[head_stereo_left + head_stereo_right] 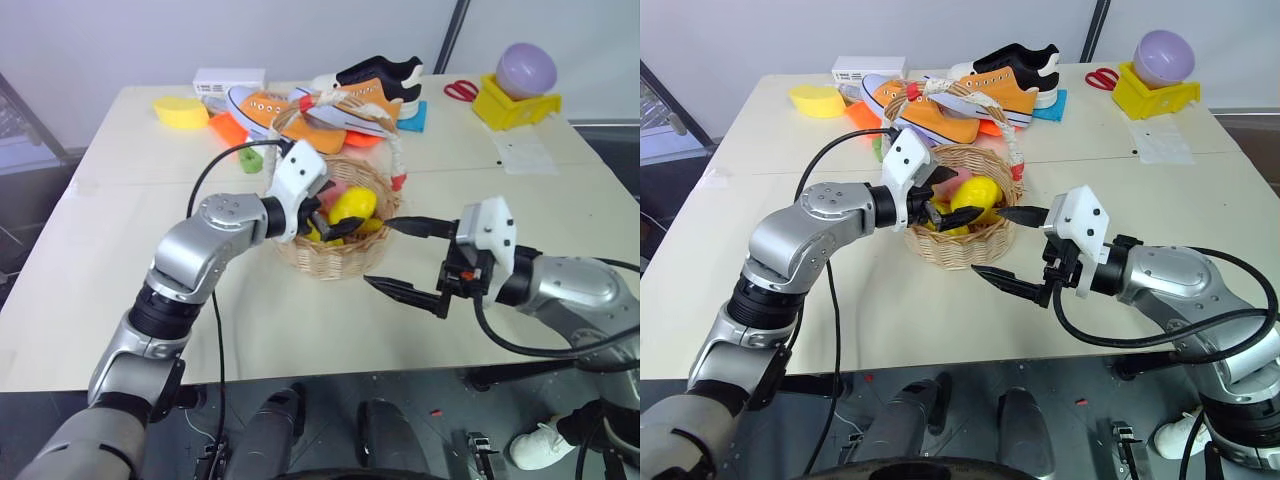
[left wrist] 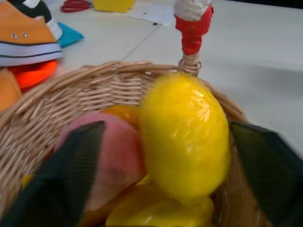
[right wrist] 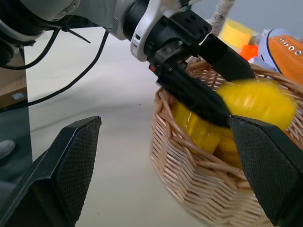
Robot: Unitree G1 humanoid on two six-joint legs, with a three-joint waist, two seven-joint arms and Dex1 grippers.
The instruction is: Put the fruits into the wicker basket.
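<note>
The wicker basket (image 1: 335,262) stands mid-table, its rope-wrapped handle (image 1: 398,150) arching over it. Inside lie a pink-red peach (image 2: 118,151) and other yellow fruits (image 2: 156,213). My left gripper (image 1: 335,222) reaches over the basket's near-left rim. It is open, with the yellow lemon (image 2: 184,142) between its spread fingers, gaps showing on both sides. The lemon (image 1: 352,204) sits on top of the fruit pile. My right gripper (image 1: 378,254) hovers open and empty just off the basket's right side, pointing at it.
Behind the basket lie orange sneakers (image 1: 300,110), a black shoe (image 1: 385,75), a flat yellow disc (image 1: 180,110) and a green block (image 1: 250,160). At the back right are a yellow stand with a purple bowl (image 1: 520,85), red scissors (image 1: 460,90) and a paper sheet (image 1: 525,155).
</note>
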